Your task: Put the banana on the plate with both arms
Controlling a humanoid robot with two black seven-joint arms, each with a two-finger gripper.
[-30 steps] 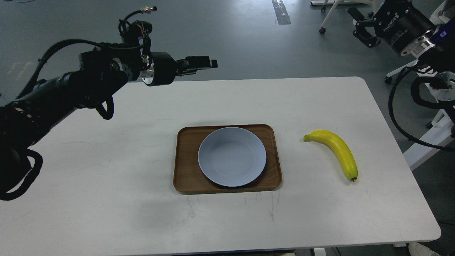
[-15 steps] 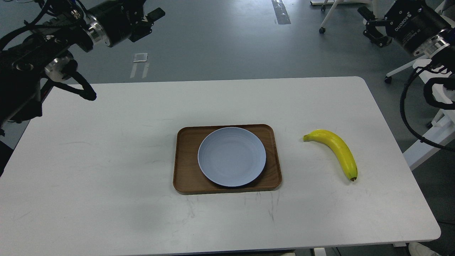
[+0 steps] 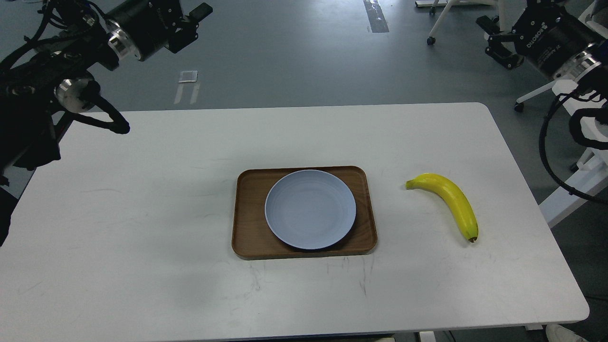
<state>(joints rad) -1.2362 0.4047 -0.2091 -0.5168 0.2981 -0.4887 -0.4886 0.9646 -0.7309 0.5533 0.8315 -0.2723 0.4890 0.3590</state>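
Note:
The yellow banana (image 3: 451, 202) lies on the white table (image 3: 142, 213) at the right, stem toward the tray, dark tip toward the front. The pale blue-grey plate (image 3: 309, 209) sits empty on a brown wooden tray (image 3: 247, 218) at the table's middle. My left gripper (image 3: 190, 27) is raised beyond the table's back left corner, its two fingers apart and empty. My right gripper (image 3: 495, 39) is raised beyond the back right corner, far above and behind the banana, with its fingers apart and empty.
Beyond the table is grey floor with a small white patch (image 3: 188, 77) and chair legs on castors (image 3: 439, 23). A white frame (image 3: 574, 185) and my right arm's black cables (image 3: 551, 156) hang beside the table's right edge.
My left arm swung from over the table's back left up and away to the far top left corner. My right gripper shifted slightly right, then held. Banana, plate and tray have not moved.

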